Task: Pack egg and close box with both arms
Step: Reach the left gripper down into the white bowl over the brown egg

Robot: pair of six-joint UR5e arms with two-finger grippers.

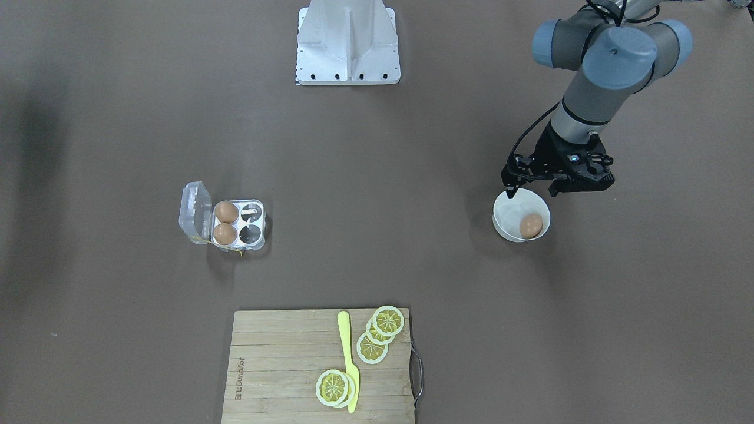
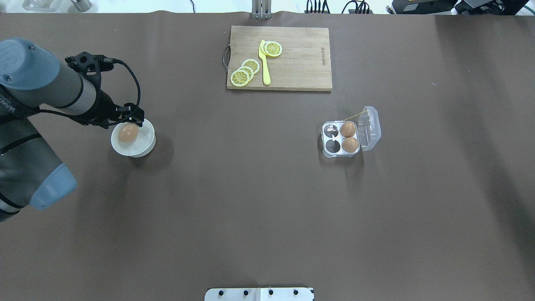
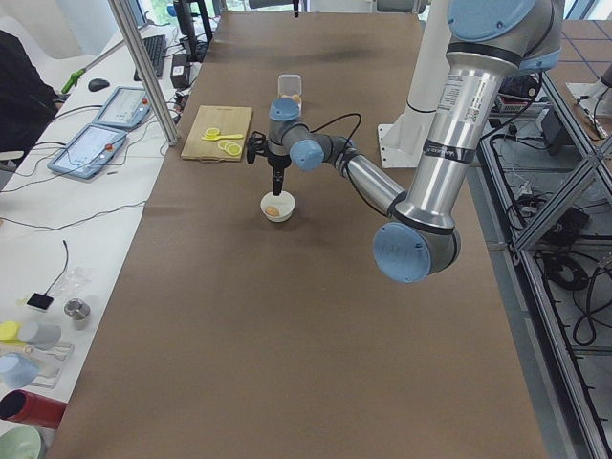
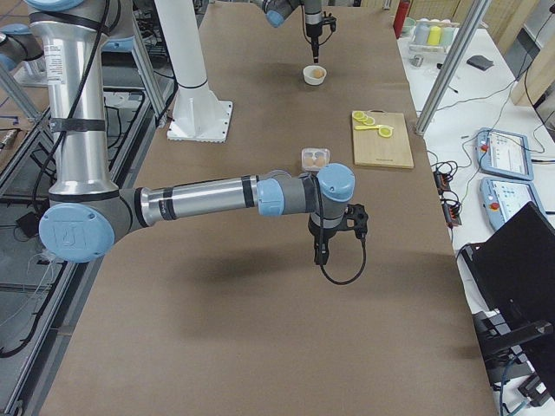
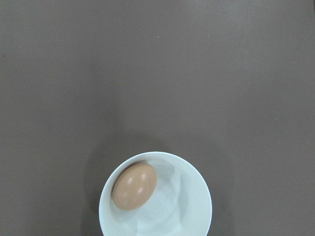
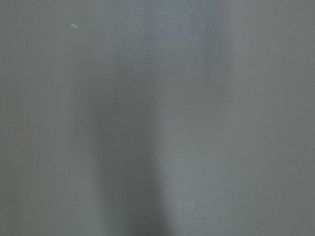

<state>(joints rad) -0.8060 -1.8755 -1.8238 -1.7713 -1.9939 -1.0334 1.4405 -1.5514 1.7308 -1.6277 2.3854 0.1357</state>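
While box point(image 1: 194, 213) holds two eggs point(image 1: 226, 212), left claw point(image 1: 532, 194) gapes empty above egg point(image 1: 531, 225) in bowl point(image 1: 505, 215).

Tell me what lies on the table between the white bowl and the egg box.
Nothing. In the overhead view only bare brown table runs from the white bowl to the box; the cutting board sits off that line.

Soft even light, faint table shadows
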